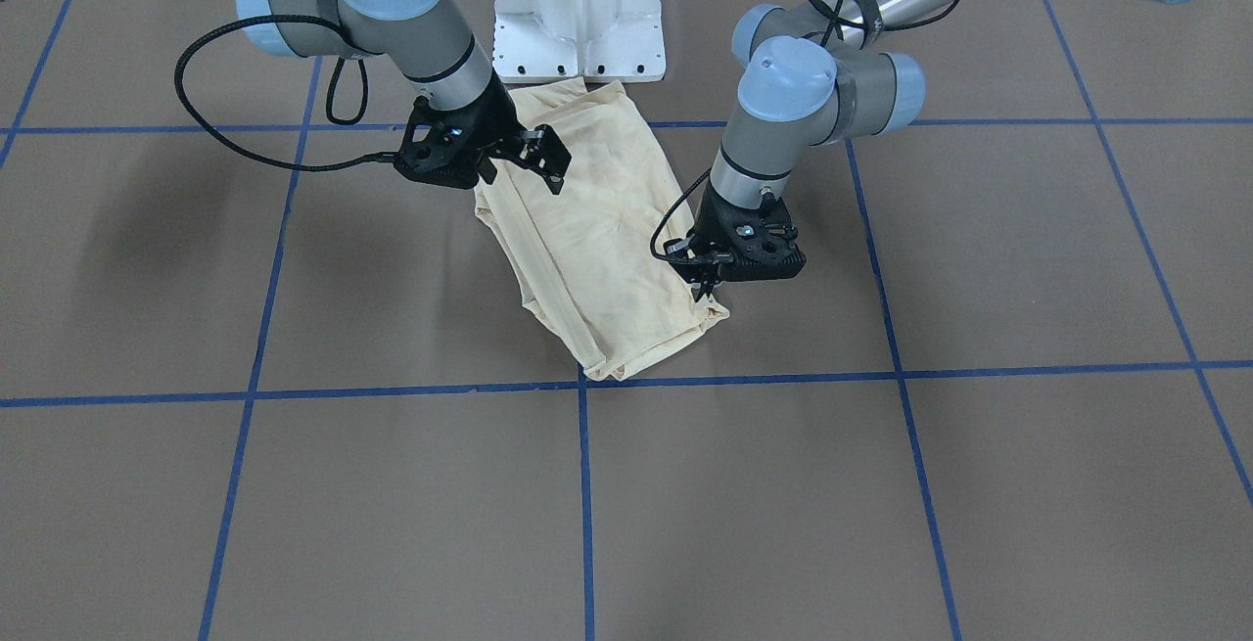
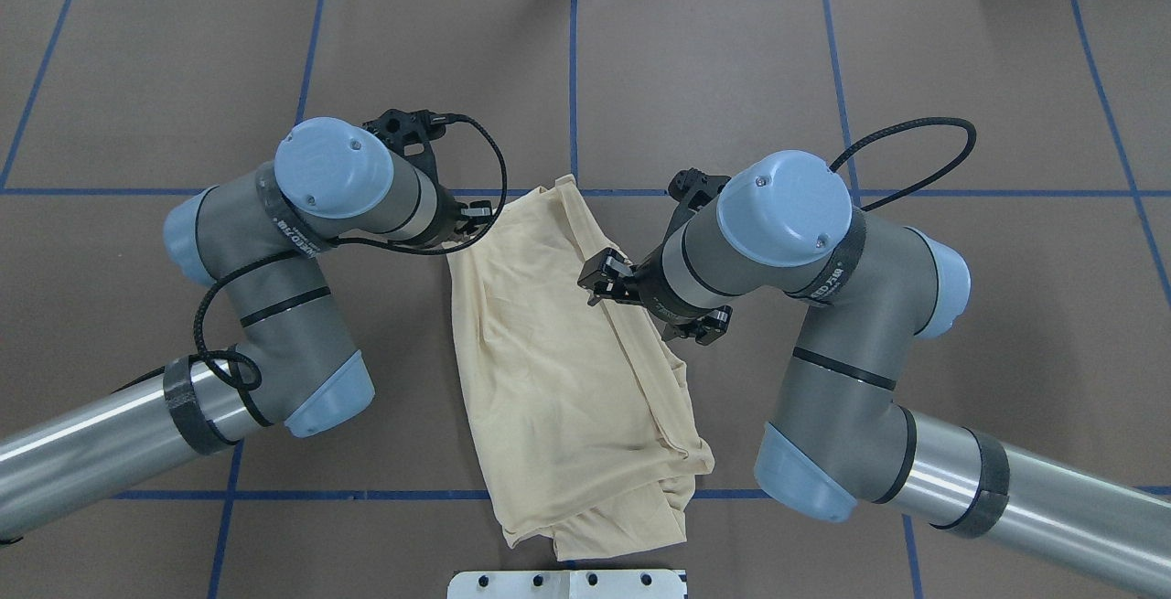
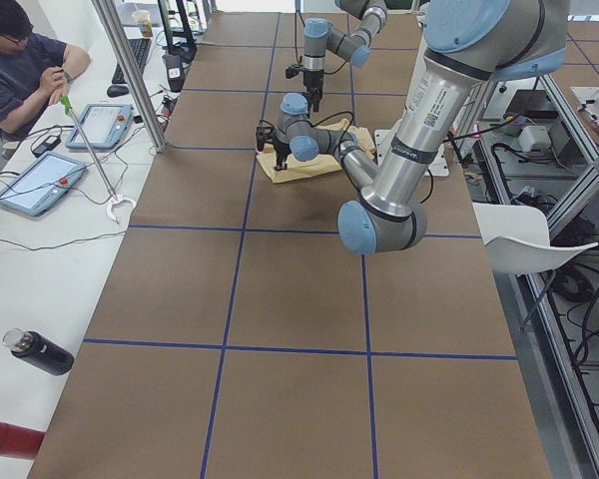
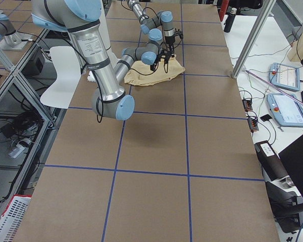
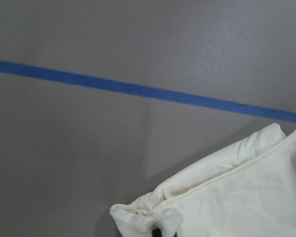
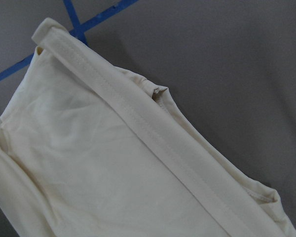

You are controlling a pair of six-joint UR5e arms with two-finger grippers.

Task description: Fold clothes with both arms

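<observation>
The pale cream-yellow T-shirt lies folded into a long slanted strip on the brown table, in front of the robot's base. Its print and neck tag are hidden. My left gripper is at the shirt's far corner on my left side, with its fingers pinched together on the hem. The left wrist view shows bunched cloth at the fingertips. My right gripper hovers open over the shirt's edge on my right side, and also shows in the overhead view. The right wrist view shows the hem band.
The white pedestal base stands just behind the shirt's near end. Blue tape lines grid the table. An operator sits at a side bench with tablets. A dark bottle lies on that bench.
</observation>
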